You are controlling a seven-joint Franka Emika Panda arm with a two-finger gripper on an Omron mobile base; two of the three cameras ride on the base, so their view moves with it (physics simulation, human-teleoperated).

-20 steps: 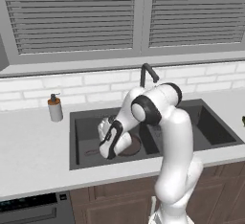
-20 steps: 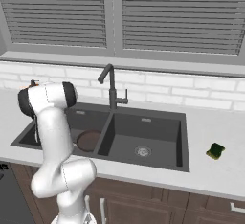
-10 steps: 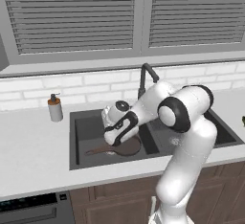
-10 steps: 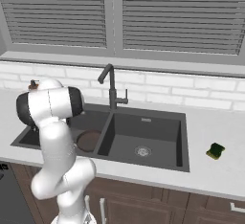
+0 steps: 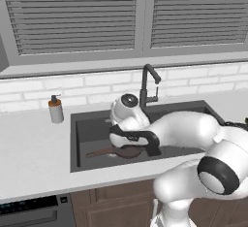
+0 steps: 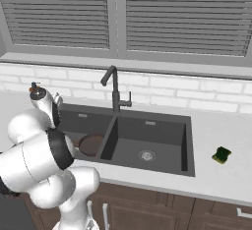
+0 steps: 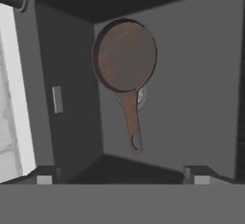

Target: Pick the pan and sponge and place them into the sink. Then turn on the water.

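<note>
The dark-brown pan lies flat on the floor of the left basin of the sink, its long handle stretching away from the bowl over the silver drain. From the base views the pan shows partly behind my arm. My gripper hangs open well above the pan, its fingertips wide apart with nothing between them. The green sponge rests on the counter right of the sink. No stream of water comes from the dark gooseneck faucet.
A grey soap dispenser with an orange top stands on the counter left of the sink. My bulky white arm leans across the front of the sink. The white tiled wall and window sill rise behind the faucet.
My hand has risen out of the left basin, away from the pan, and the elbow has swung out towards the cameras. The pan lies still in the basin.
</note>
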